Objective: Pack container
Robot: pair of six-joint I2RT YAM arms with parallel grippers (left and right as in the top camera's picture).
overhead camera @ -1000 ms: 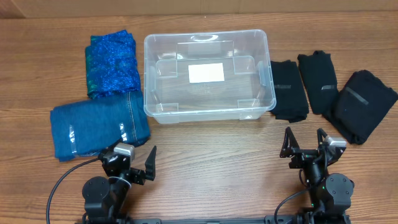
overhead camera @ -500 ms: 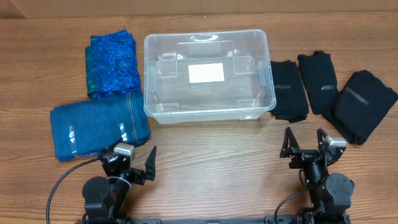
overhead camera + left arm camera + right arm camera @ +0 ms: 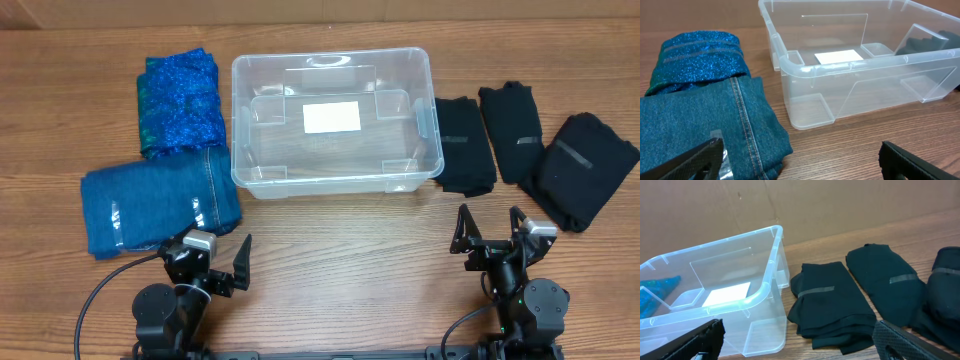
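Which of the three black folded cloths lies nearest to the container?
The narrow black cloth directly beside the container wall. The middle one and the large one lie farther from it.

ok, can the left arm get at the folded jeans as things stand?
Probably yes. The jeans lie just ahead of the left gripper, which is open, with nothing on top of them or in between. The container sits off to the side, clear of the path.
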